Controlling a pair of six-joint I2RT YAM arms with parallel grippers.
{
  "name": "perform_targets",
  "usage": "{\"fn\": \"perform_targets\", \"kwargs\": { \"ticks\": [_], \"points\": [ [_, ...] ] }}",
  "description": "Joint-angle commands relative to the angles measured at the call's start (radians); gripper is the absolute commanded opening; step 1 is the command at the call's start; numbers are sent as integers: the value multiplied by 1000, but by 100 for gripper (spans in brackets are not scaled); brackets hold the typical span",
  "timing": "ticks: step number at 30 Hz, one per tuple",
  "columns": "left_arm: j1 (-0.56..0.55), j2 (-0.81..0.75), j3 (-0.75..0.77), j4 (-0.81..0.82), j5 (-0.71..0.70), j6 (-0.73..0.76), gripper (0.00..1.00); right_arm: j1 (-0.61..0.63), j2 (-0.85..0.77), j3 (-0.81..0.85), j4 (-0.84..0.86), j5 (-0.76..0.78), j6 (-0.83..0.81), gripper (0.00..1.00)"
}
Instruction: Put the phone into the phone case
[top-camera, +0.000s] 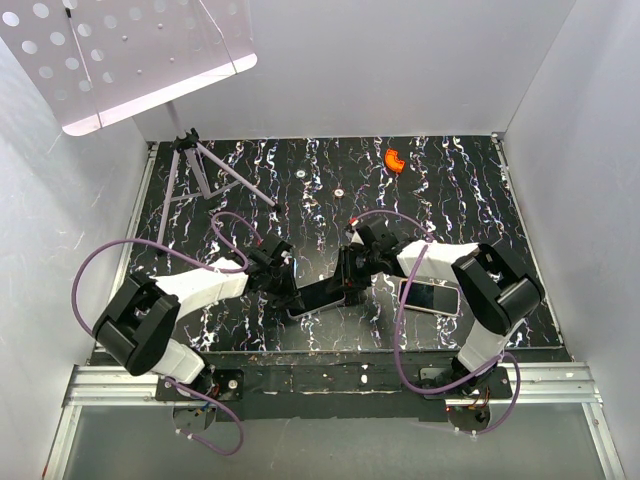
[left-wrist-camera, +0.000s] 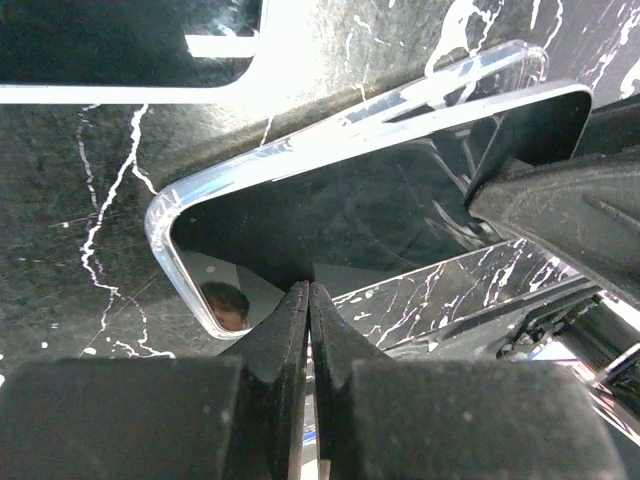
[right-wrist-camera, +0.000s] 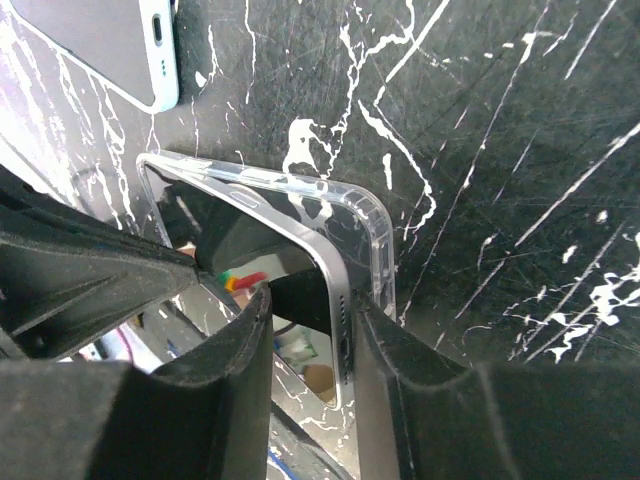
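A dark phone lies mid-table, partly in a clear phone case. Its black screen fills the left wrist view. The case rim wraps the corner nearest my left gripper. At the far end the case lip stands off the phone's edge. My left gripper is shut, its tips pinched at the case's long side wall. My right gripper straddles the phone's port end, partly open, with the case corner just beyond. In the top view the left gripper and right gripper meet over the phone.
A second, light-coloured phone lies flat just right of the right gripper; another shows in the right wrist view. A small orange object sits at the back. A tripod stand stands at the back left.
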Motion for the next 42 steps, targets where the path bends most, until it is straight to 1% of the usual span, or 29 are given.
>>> {"fn": "perform_targets", "kwargs": {
  "ticks": [1, 3, 8, 16, 17, 21, 33, 38, 42],
  "points": [
    [-2, 42, -64, 6, -24, -2, 0, 11, 73, -38, -308, 314, -112, 41],
    [-2, 54, -73, 9, -24, -5, 0, 13, 74, -23, -336, 324, -114, 47],
    [0, 69, -86, 15, -24, -11, 0, 19, 71, 14, -385, 349, -119, 53],
    [-2, 63, -70, -5, -41, -11, 0, 73, 88, 57, -443, 390, -126, 55],
    [0, 66, -64, -7, -41, -11, 0, 90, 94, 63, -454, 424, -125, 56],
    [0, 89, -57, -10, -41, -16, 0, 131, 117, 86, -492, 479, -119, 56],
    [18, 121, -41, 30, -20, -33, 0, 222, 173, 157, -574, 565, -117, 58],
    [44, 131, -60, 59, 3, -39, 0, 225, 144, 169, -581, 555, -123, 64],
    [58, 128, -79, 61, 5, -34, 0, 225, 104, 189, -595, 524, -126, 66]
  ]
}}
